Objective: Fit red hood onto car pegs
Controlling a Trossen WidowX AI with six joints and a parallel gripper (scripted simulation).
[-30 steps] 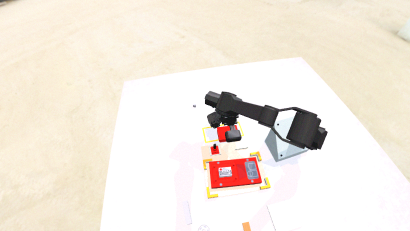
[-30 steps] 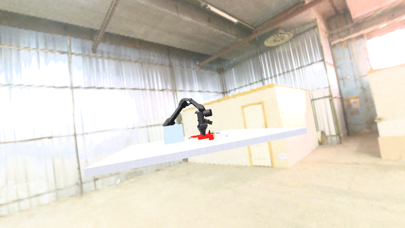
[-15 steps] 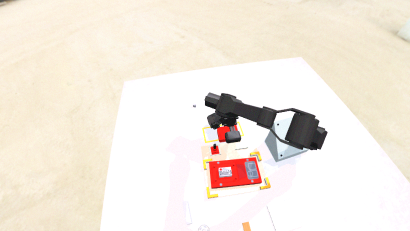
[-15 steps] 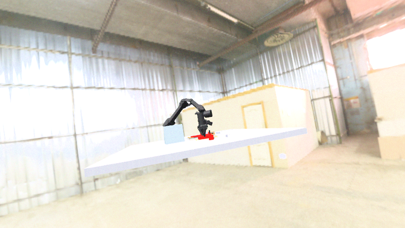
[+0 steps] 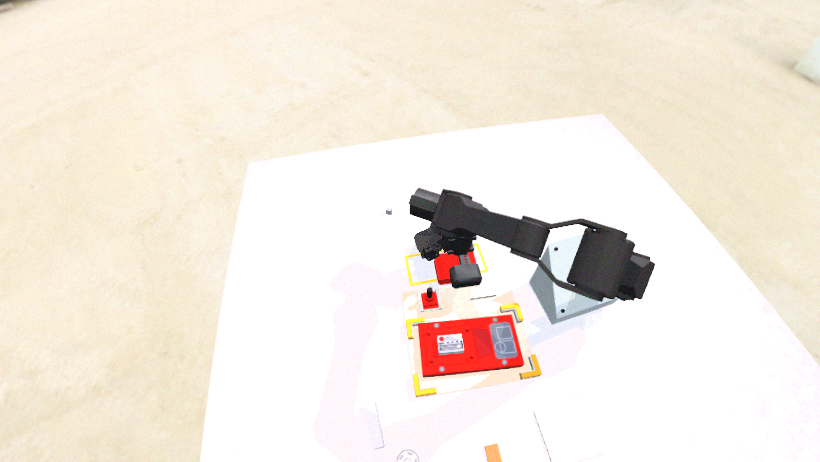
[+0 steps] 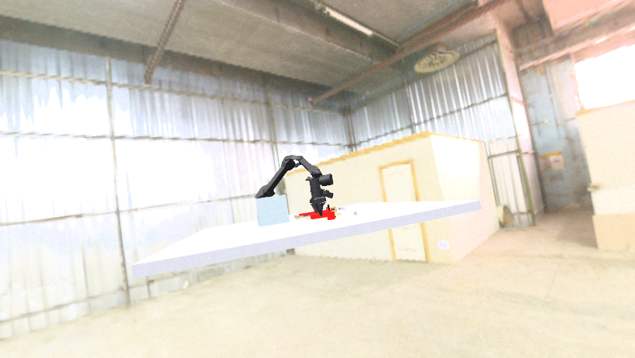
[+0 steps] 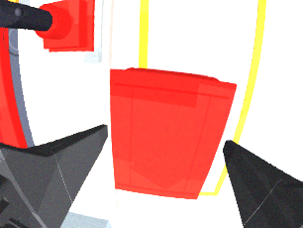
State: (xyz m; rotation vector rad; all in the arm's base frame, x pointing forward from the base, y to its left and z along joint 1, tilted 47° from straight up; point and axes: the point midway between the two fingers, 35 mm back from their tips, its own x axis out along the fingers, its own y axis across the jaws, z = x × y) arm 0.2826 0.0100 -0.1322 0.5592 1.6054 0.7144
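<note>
The red hood [image 5: 445,269] [image 6: 331,215] [image 7: 165,154] lies flat-roof up, partly inside a yellow outline on the table. My gripper [image 6: 320,215] [image 7: 165,138] is open and empty, pointing down over the hood, with one fingertip beyond each long side in the wrist view. Whether the tips are level with the hood's sides is hard to tell. The red chassis [image 5: 482,364] [image 7: 5,109] sits between the jig's yellow corners [image 5: 424,390]. The white-grey engine block [image 5: 451,344] is on its deck, with short red pegs around it. The hood's corner holes cannot be made out.
A small red block with an upright black knob [image 5: 429,300] [image 7: 66,30] stands between hood and chassis. The pale blue arm base [image 5: 579,307] [image 6: 272,211] is on the chassis's right in the top view. An orange piece [image 5: 492,452] lies near that view's bottom edge.
</note>
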